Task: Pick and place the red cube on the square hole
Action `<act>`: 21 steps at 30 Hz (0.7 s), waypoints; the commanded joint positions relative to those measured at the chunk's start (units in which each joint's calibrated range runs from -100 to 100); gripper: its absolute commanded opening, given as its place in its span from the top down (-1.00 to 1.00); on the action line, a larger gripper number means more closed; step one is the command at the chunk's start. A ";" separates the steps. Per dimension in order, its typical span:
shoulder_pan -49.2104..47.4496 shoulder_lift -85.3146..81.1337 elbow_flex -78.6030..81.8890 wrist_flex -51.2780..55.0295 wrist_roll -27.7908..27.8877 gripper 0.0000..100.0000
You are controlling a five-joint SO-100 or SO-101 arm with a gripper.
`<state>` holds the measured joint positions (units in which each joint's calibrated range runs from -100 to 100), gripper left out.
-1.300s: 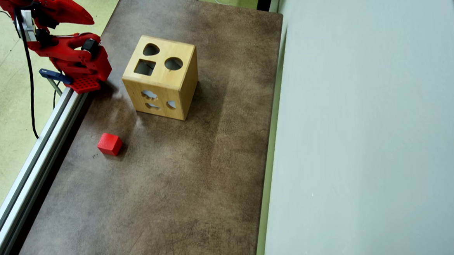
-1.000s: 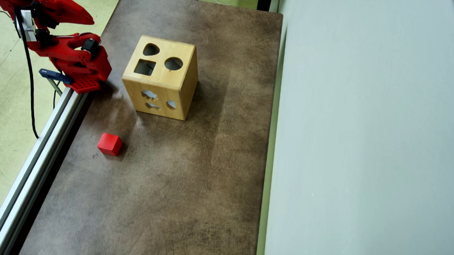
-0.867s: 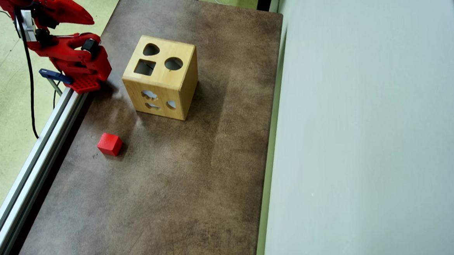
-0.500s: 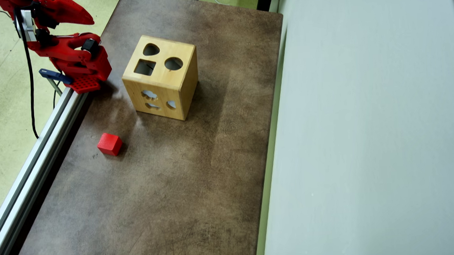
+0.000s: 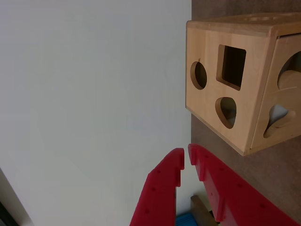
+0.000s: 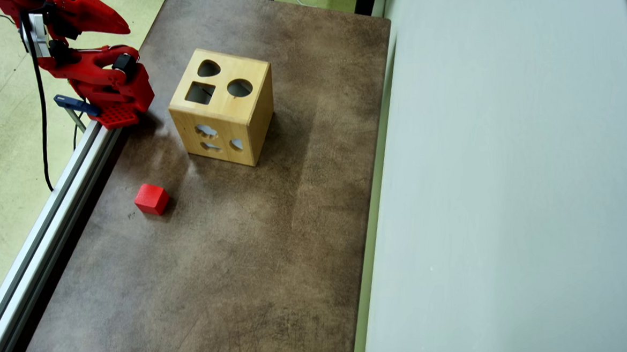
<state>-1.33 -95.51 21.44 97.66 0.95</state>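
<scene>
The brown mottled tabletop (image 6: 232,266) bears a pale wooden shape-sorter box (image 6: 223,106) with no readable markings. Left-front of that box in the overhead view lies the small red cube (image 6: 151,199) — untouched. The red gripper (image 5: 186,160) — base cropped — is clenched, empty.

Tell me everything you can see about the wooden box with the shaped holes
The wooden box is a pale, light-grained cube that looks like unfinished wood. It sits flat on the brown table, turned at a slight angle in the overhead view. Its top face carries a square hole, a round hole and a rounded-triangle hole; a side face shows three smaller cutouts. Nothing touches it except the table.
</scene>
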 commanded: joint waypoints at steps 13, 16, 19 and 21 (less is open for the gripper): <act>-0.23 0.09 -0.07 -0.07 -0.05 0.94; 0.29 0.09 0.02 -0.63 -0.05 0.94; 0.44 0.09 0.02 -0.63 -0.05 0.94; 0.51 0.26 0.02 -0.63 -0.10 0.94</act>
<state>-1.26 -95.51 21.63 97.66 0.95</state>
